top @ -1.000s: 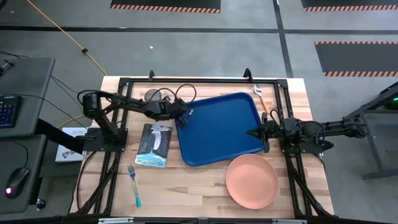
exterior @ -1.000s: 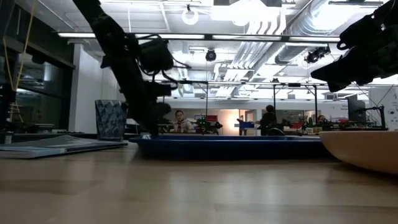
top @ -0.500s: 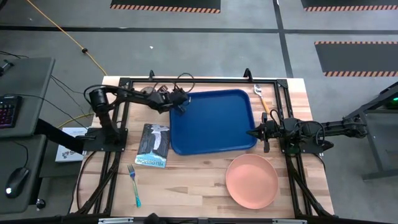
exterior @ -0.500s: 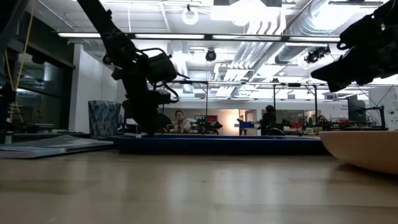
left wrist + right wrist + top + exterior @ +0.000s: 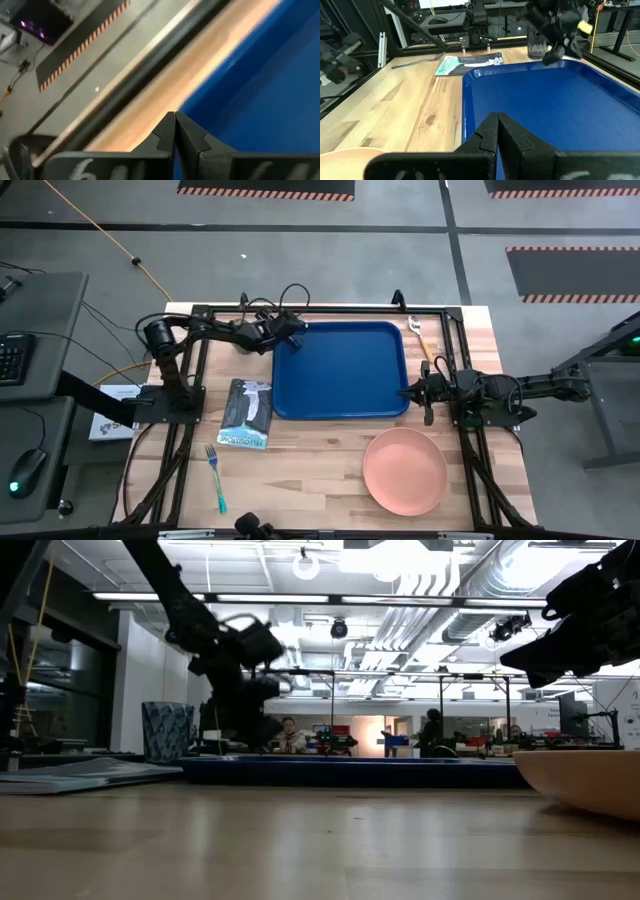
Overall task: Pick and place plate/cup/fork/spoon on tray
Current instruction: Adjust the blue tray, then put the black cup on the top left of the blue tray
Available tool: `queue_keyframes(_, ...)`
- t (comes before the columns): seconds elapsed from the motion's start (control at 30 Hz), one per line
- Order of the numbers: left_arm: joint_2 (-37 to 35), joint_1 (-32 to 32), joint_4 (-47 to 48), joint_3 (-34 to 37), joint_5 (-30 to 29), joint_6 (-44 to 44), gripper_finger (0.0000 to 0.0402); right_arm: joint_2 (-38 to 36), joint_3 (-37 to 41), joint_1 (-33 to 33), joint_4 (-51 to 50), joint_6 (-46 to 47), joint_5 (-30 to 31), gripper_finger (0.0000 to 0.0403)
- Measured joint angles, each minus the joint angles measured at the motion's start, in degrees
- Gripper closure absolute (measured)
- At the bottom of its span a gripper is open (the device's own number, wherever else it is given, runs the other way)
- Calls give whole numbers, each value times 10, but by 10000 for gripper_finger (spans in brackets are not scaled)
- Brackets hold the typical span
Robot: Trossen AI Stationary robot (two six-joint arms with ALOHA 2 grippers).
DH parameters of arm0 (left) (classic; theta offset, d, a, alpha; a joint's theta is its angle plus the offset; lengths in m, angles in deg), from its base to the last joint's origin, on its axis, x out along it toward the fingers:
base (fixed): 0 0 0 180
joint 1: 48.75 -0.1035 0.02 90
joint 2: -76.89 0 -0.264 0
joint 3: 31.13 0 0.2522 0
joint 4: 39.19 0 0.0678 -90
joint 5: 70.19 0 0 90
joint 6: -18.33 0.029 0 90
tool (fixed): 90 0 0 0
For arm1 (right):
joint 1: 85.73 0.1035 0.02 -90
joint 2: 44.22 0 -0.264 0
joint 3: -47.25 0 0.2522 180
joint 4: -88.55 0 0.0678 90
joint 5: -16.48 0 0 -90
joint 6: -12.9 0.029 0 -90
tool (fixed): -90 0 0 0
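Note:
The blue tray (image 5: 340, 370) lies flat mid-table, square with the table's edges. My left gripper (image 5: 296, 332) is shut, its tips at the tray's far left corner, as the left wrist view (image 5: 174, 117) shows. My right gripper (image 5: 404, 392) is shut and hovers over the tray's right rim, clear of it. The salmon plate (image 5: 405, 470) lies near the front right. The blue-handled fork (image 5: 215, 478) lies at the front left. The orange-handled spoon (image 5: 422, 338) lies beside the tray's far right corner. The dark cup (image 5: 537, 45) stands upright left of the tray's far left corner. My left gripper has its shut fingertips (image 5: 170, 131) at the rim of the tray's far left corner (image 5: 192, 102), coming slanting from the table's left and above. I cannot tell whether they touch the rim. The tray lies flat on the table.
A dark packet with white print (image 5: 247, 413) lies left of the tray, between it and the fork. A black frame runs around the tabletop. Bare wood shows along the front between fork and plate.
My left gripper has gone toward the table's far edge with the tray's far left corner. The tray has turned about on the table from askew to square with the table's edges, with its right end staying under my right gripper.

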Motion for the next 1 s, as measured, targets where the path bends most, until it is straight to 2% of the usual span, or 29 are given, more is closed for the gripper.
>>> queue_keyframes(0.17,-83,27,34,0,25,0,401,0,0,0,0,0,0,402)
queue_keyframes(0.37,-240,77,130,0,111,30,401,0,0,0,0,0,2,402)
queue_keyframes(0.6,-404,108,289,0,76,10,394,0,0,0,0,0,2,402)
queue_keyframes(0.77,-453,80,396,0,63,-25,346,0,0,0,0,0,2,402)
queue_keyframes(1.0,-437,-3,479,0,176,-51,237,0,0,0,0,0,1,402)
